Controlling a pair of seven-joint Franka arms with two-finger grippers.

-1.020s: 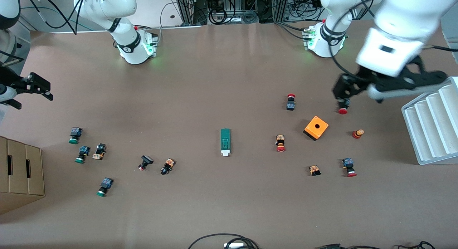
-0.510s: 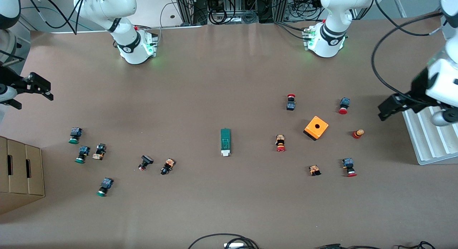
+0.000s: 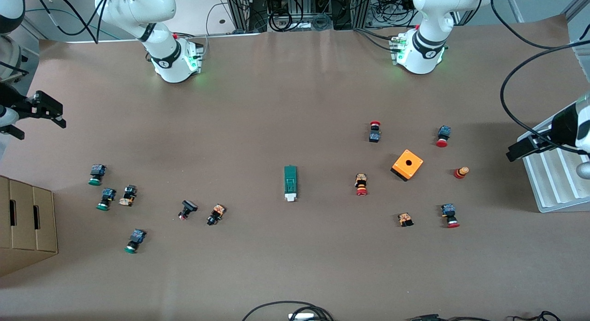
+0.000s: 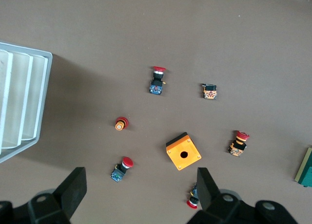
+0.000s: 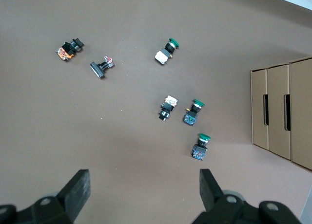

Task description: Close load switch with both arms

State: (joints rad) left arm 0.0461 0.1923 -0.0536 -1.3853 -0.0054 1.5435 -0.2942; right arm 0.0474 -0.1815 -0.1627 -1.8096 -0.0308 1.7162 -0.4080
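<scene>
the load switch (image 3: 290, 183) lay alone near the middle of the table, its white tab end pointing toward the front camera, untouched and well apart from both grippers. the left gripper (image 4: 139, 197) hung high over the table edge by the white ribbed tray (image 3: 553, 173) at the left arm's end, its fingers spread wide with nothing between them; the right gripper (image 5: 144, 197) waited over the right arm's end of the table, near the cardboard box (image 3: 25, 219), also spread wide and empty. the main risk, as i judged it, lay in the long reach each arm had to make: the left one would pass over the orange box (image 3: 407, 164) and the scattered red-capped buttons (image 3: 361, 184), and a low sweep could knock them about. the switch looked light and unanchored, so pressing the tab with one gripper before the other had pinned the body could simply slide or spin it. two arms meeting on so narrow a part could also collide.
</scene>
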